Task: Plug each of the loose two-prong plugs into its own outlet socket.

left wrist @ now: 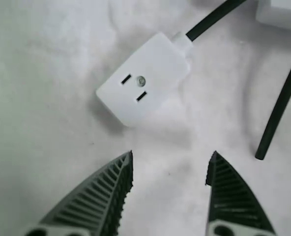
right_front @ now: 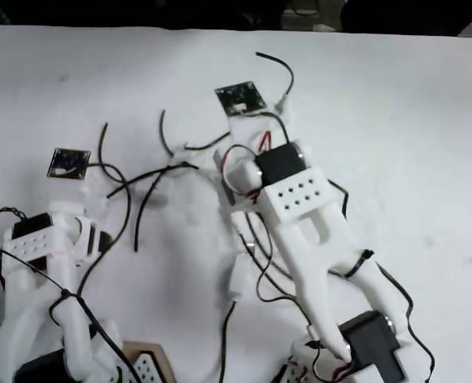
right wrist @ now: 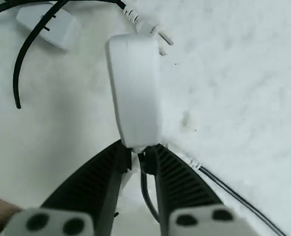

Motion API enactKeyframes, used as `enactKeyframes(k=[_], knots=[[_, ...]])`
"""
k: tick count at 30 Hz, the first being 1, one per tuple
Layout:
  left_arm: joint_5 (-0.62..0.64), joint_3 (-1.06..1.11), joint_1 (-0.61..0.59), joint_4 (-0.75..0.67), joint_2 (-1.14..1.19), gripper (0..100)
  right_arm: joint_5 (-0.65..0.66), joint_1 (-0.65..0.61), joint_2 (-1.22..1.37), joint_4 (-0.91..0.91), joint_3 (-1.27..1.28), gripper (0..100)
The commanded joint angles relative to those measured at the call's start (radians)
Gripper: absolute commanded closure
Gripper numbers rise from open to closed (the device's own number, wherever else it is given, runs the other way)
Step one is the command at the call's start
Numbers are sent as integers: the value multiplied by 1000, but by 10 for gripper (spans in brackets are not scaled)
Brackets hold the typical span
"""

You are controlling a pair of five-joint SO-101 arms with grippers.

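My left gripper (left wrist: pixel 169 157) hangs open just above the table, nothing between its ribbed fingers (left wrist: pixel 111 191). Just ahead of it lies a white outlet socket (left wrist: pixel 143 83), slots facing up, its black cord (left wrist: pixel 212 19) leading away. My right gripper (right wrist: pixel 139 150) is shut on the cord end of a second long white outlet socket (right wrist: pixel 135 88), seen from the side. A loose two-prong plug (right wrist: pixel 155 32) on a black cable lies at that socket's far end. A third white socket (right wrist: pixel 49 24) sits farther off among black cables. In the high view the left arm (right_front: pixel 41 239) is at the lower left and the right arm (right_front: pixel 300 195) at the centre.
The white tabletop (right_front: pixel 403 120) carries several loose black cables (right_front: pixel 140 199) between the arms. A cut cable end (left wrist: pixel 278 108) lies beside the left gripper. Another white block (right_front: pixel 240 275) with a black cord lies under the right arm. A wooden piece (right_front: pixel 152 355) sits at the front edge.
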Motion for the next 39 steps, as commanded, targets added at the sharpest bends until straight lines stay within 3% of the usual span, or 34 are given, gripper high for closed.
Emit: enactKeyframes(k=[1,4,8,10,17,21,28,34,39], knots=[[5,-3,10,-17,-30,755,-100,-47,54,-41,-8,981],[5,-3,10,-17,-30,755,-126,-62,142,-71,-11,952],[5,-3,10,-17,-30,755,-123,-91,202,-51,-15,792],[5,-3,10,-17,-31,755,-123,-117,194,-35,-21,773],[5,-3,10,-17,-31,755,-121,-145,71,21,-109,875],[5,-3,10,-17,-31,755,-58,-71,54,24,-104,981],[5,-3,10,-17,-31,755,95,93,53,27,21,981],[5,-3,10,-17,-31,755,141,56,54,-35,176,981],[5,-3,10,-17,-31,755,140,-61,54,-165,308,981]])
